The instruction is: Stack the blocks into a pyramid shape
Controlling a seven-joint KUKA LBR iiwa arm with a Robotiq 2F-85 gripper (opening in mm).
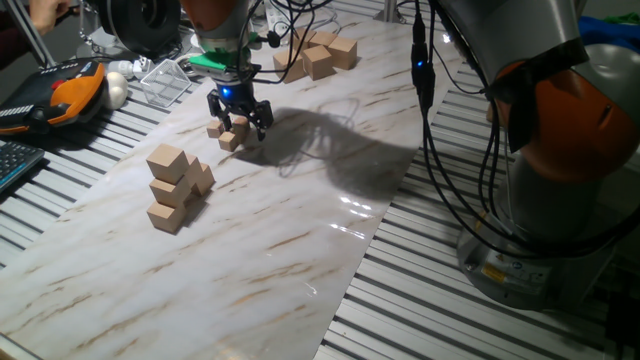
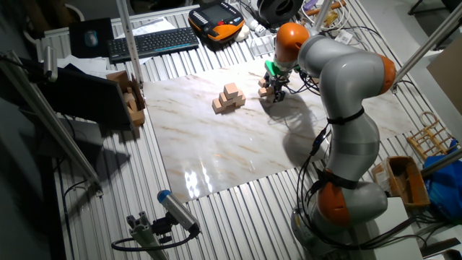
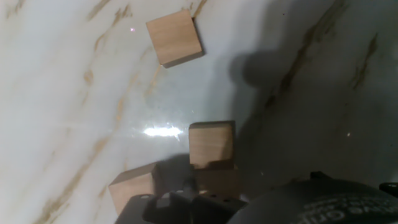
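gripper (image 1: 238,122) – low over loose blocks (image 1: 231,139); jaws open | pyramid (image 1: 176,187) – apart

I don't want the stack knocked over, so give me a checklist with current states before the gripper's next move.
1. Gripper low over the loose blocks, away from the stack: ok.
2. Jaws shut on a block: no; hand view shows a block just ahead of the fingers.
3. Partial pyramid standing, top block seated: ok.
4. Neighbouring loose blocks apart from the fingers: ok for that one, cannot tell for the near one.
5. Marble board between gripper and stack free of objects: no.
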